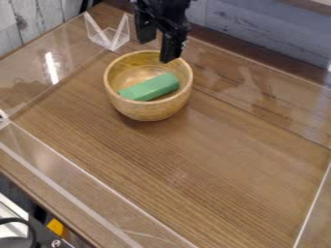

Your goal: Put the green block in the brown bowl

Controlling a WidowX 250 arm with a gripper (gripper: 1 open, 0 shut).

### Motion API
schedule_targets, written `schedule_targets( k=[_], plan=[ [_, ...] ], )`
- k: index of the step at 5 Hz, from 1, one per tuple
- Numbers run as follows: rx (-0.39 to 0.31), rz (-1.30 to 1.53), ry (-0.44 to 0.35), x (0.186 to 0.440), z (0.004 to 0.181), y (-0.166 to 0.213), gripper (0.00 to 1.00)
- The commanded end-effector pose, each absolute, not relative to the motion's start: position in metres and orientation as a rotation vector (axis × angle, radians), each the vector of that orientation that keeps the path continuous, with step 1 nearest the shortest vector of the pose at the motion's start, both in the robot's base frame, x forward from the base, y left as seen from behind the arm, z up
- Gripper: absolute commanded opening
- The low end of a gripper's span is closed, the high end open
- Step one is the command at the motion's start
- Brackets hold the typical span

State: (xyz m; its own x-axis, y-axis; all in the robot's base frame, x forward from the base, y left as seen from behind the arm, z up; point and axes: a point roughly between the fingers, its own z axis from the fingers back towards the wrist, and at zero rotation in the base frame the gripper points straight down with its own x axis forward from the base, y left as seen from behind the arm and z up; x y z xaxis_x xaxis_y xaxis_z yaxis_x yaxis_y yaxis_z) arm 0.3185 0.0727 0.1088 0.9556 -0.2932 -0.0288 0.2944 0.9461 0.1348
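Green block (151, 87), one in number, is seen lying inside the one brown wooden bowl (149, 101), left of centre in the upper half of the frame. It is set diagonally, its right end higher in the picture than its left. One black gripper (158, 48) is seen at the top of the frame, beyond the block, with its jaws spread and nothing pinched between them. From its matte, straight-edged look, the block is judged to be light, stiff and not easily broken, with little slipperiness to be expected. If it had to be lifted again, it would best be taken across its narrow width, near the middle of its length, so that neither end would dip and the bowl's wall would not be knocked. One clear plastic stand (108, 34) can be counted at the upper left. The task is judged to be done, with only the arm left to be drawn clear.
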Motion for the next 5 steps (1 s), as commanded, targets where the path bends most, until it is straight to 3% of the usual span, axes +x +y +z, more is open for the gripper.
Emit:
schedule_targets(
  k=[1,4,5],
  plan=[
    [0.155,-0.265,-0.034,0.329,0.126,0.076,1.00],
    [0.147,-0.343,-0.024,0.319,0.128,0.103,1.00],
    [0.145,-0.398,-0.022,0.318,0.131,0.096,0.00]
  ],
)
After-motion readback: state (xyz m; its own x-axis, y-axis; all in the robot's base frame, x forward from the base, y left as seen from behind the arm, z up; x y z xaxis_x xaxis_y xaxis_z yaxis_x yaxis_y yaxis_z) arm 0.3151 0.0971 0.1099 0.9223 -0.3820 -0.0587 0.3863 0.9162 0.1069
